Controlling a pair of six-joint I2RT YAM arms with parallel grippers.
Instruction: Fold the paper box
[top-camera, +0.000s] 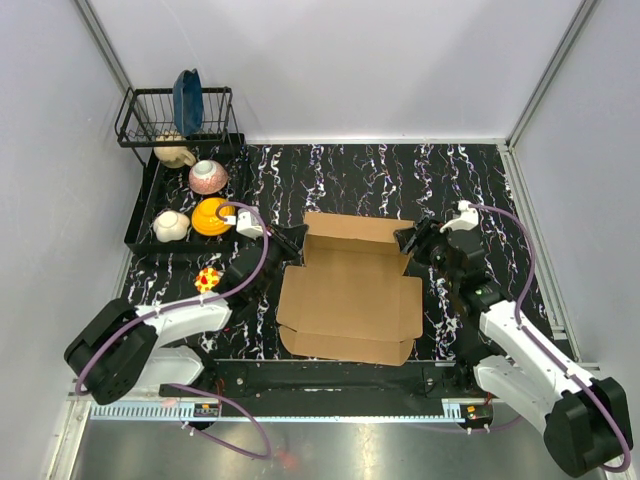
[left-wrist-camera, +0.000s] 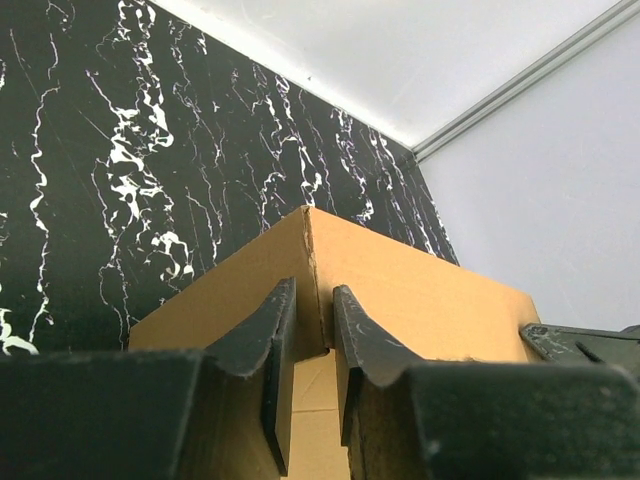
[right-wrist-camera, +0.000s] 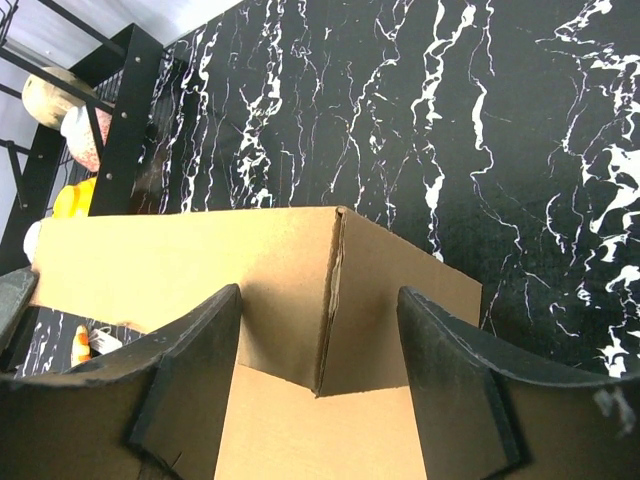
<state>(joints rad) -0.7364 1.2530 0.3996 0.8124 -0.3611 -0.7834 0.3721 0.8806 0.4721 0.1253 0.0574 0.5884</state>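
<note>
box: the paper box (top-camera: 350, 300) sits mid-table, base flat. The wall on its 12 o'clock side is raised, and the flaps at 3, 6 and 9 o'clock lie low.
left claw: the left gripper (left-wrist-camera: 312, 295) is at the box's 11 o'clock corner. Its fingers are nearly pressed together and pinch the cardboard edge at the corner seam.
right claw: the right gripper (right-wrist-camera: 320, 292) is at the 1 o'clock corner, spread wide. It straddles the seam and we see no contact on either pad.
risk 1: only one corner is held. If the left arm pulls, we expect the base to pivot and skid on the table (top-camera: 350, 180), because nothing pins it.
risk 2: the raised wall looks held up from the left end only. The 1 o'clock end could sag back toward 12 if the right claw closes late or off the seam.
risk 3: the left pinch sits right on the crease. Too much squeeze or twist there could crush the corrugate or tear the seam.
risk 4: the grip is shallow and near the top edge, so we judge it could slip off if the wall springs.
risk 5: the small red-yellow toy (top-camera: 208, 279) lies just beside the left forearm, and the tray (top-camera: 140, 235) of bowls is at 10 o'clock. A swing toward 9 could knock either one.
</note>
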